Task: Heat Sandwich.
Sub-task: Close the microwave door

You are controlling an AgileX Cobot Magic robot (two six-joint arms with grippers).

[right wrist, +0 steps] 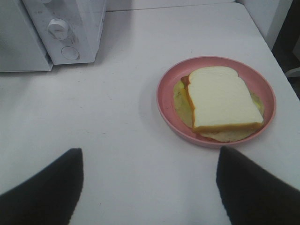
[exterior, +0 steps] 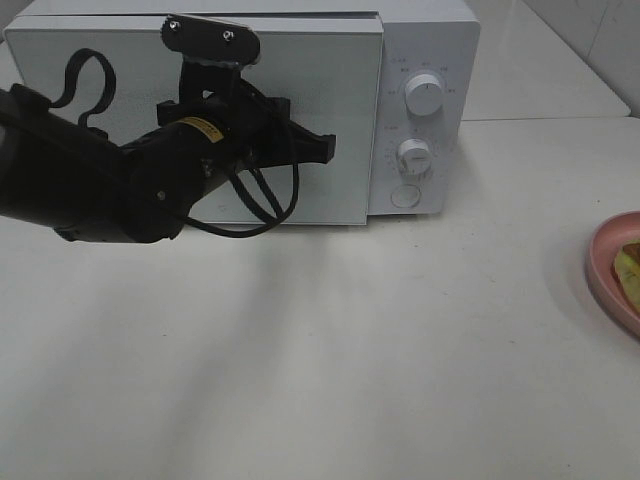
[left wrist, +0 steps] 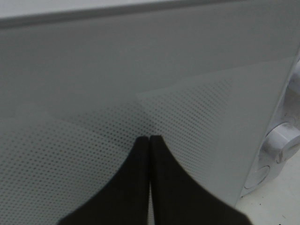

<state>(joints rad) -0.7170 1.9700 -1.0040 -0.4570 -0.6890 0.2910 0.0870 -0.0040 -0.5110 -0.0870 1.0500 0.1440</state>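
Right against the microwave door (left wrist: 93,93), the left gripper (left wrist: 149,140) has its black fingers pressed tight together, gripping nothing, tips at the dotted window. Over on the other side, the right gripper (right wrist: 150,187) hangs above the white table (right wrist: 117,117), jaws spread wide and empty; just ahead of them the sandwich (right wrist: 222,105) lies on its pink plate (right wrist: 164,101)

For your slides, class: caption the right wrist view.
Open right gripper hovers before white-bread sandwich on round pink plate, white microwave beyond.
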